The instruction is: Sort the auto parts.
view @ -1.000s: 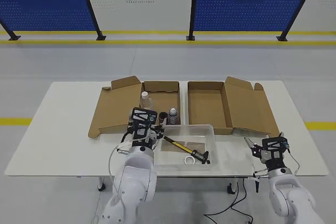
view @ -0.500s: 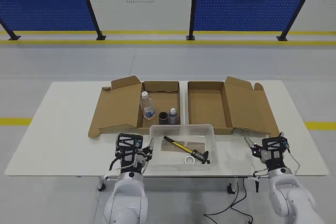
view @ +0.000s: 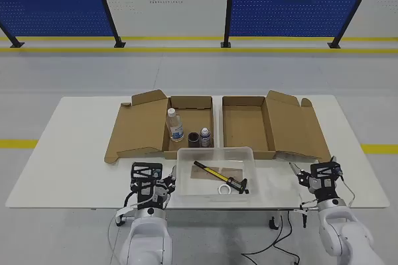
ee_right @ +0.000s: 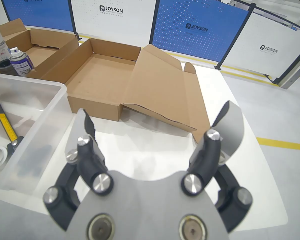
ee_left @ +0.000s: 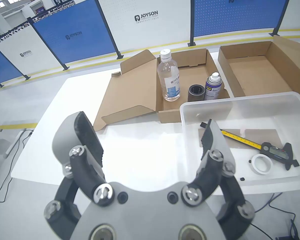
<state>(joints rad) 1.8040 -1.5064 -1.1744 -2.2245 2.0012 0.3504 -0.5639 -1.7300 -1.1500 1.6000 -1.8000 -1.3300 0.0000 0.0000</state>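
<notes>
A clear plastic bin [view: 215, 154] sits at the table's front middle. In it lie a yellow-and-black caliper [view: 219, 175] and a white ring [view: 223, 191]. My left gripper [view: 151, 180] stands open and holds nothing, by the front edge just left of the bin; its wrist view shows the open left gripper [ee_left: 145, 121] before the bin [ee_left: 240, 99], caliper [ee_left: 265, 146] and ring [ee_left: 261, 163]. The left cardboard box [view: 186, 105] holds a water bottle [view: 175, 124], a black cylinder [view: 193, 138] and a spray can [view: 205, 137]. My right gripper [view: 316, 173] is open near the front right corner, also as right gripper [ee_right: 157, 108].
The right cardboard box [view: 245, 126] lies open with nothing inside, its lid flap [view: 295, 126] spread toward the right. The left box's flap [view: 136, 129] spreads left. Bare white tabletop [view: 73, 152] lies at the far left and in front of the right box.
My left gripper has drawn back from the left box to the table's front edge, left of the bin. The bottle stands uncovered in the box. The right arm has not moved.
</notes>
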